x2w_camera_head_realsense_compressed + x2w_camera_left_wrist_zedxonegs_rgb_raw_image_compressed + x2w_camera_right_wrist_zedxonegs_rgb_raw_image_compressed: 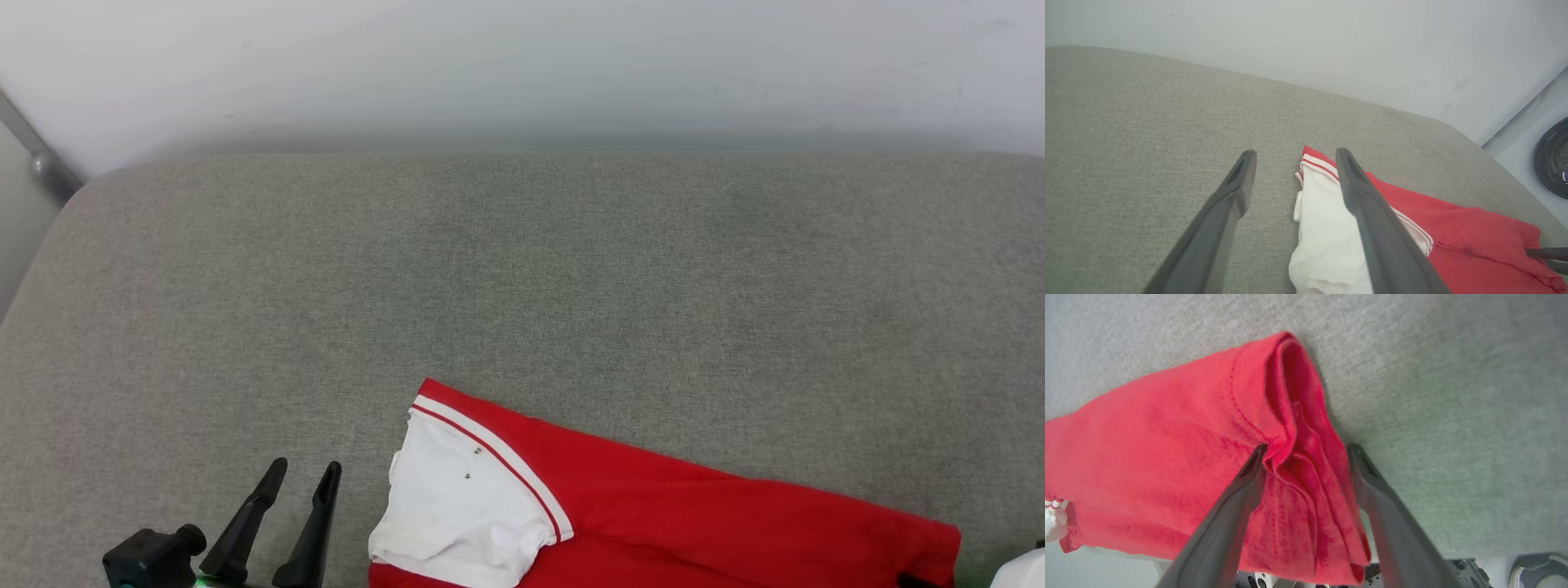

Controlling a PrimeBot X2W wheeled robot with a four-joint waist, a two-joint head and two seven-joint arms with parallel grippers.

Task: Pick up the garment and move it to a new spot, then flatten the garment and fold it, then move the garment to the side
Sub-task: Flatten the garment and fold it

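Along the cushion edge, the garment is lying partly cut off; left gripper is gaping empty beside it, right gripper gaping astride its hem.

1. Head view: high, looking down across the bench to the wall.
2. Left wrist view: low, near the garment, facing that wall.
3. Right wrist view: close above the garment's red end; all three share it.
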